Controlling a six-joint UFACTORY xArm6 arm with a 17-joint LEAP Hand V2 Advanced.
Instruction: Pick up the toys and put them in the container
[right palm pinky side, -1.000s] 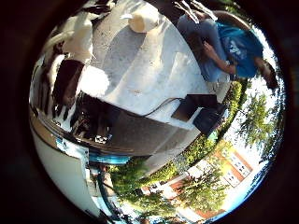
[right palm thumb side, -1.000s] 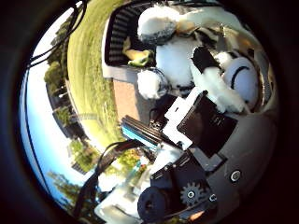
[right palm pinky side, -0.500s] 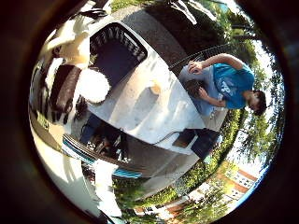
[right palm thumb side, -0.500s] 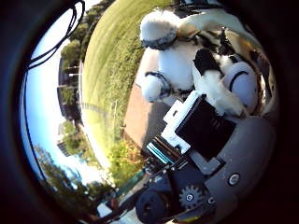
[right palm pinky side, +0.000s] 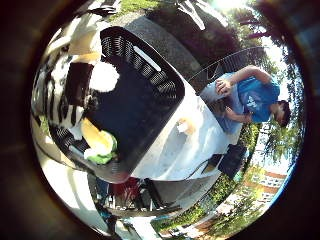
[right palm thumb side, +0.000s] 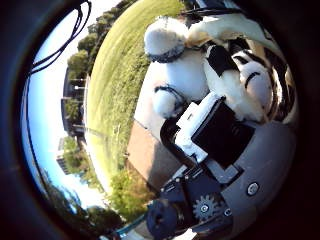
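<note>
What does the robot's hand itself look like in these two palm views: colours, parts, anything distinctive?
The hand is built of white and black blocky segments; the rounded white shapes ringed by dark bands are parts of the striped plush it holds. Below them sits a grey body with a screw head and a small dark toothed gear. In the little finger side view, black and white plush parts line one edge.

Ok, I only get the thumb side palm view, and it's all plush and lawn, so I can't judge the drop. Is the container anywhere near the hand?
Observer: Yes. The little finger side view shows a black basket close in front of the palm, standing on a white table.
Operator: Anything in it already?
Observer: One yellow and green toy lies inside, against the wall nearest the striped plush that the hand holds.
Operator: Any toys outside it?
Observer: One small pale toy lies on the table beside the basket.
</note>
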